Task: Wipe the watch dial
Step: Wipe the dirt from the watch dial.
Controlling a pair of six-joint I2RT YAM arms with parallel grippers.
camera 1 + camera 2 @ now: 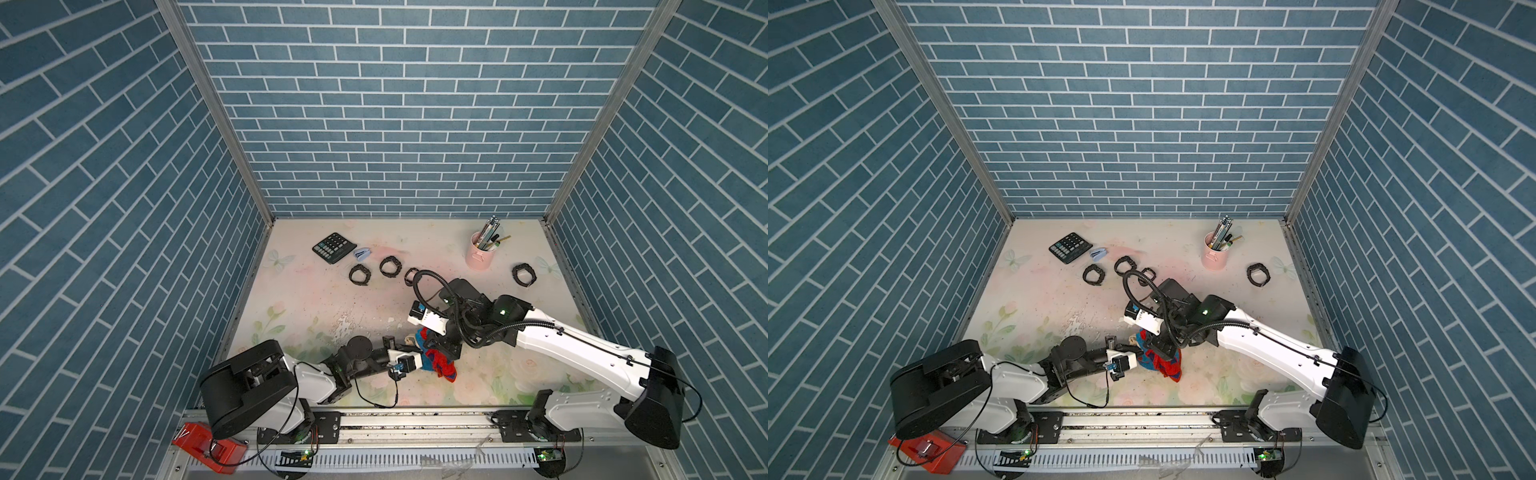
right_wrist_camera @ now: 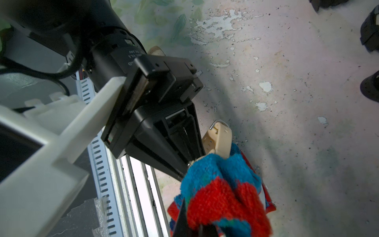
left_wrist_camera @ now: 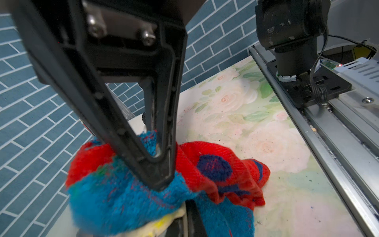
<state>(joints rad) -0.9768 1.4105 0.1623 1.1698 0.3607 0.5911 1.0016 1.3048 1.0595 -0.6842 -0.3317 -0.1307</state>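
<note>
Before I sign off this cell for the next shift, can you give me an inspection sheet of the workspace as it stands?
Surface: floral table top, print worn off in a central patch, dark specks.
Job's things: beige-strap watch with red-and-blue cloth bunched over it; dial hidden.
Clutter: calculator, small blue item, pink cup of pens, row of black watches, lone black watch.
Grippers: left tool shut on the watch; right tool shut on the cloth.
Cables: ribbed hose loops above the right arm; thin lead hangs from the left wrist.
Surroundings: blue brick-pattern walls; red box by the front rail.
</note>
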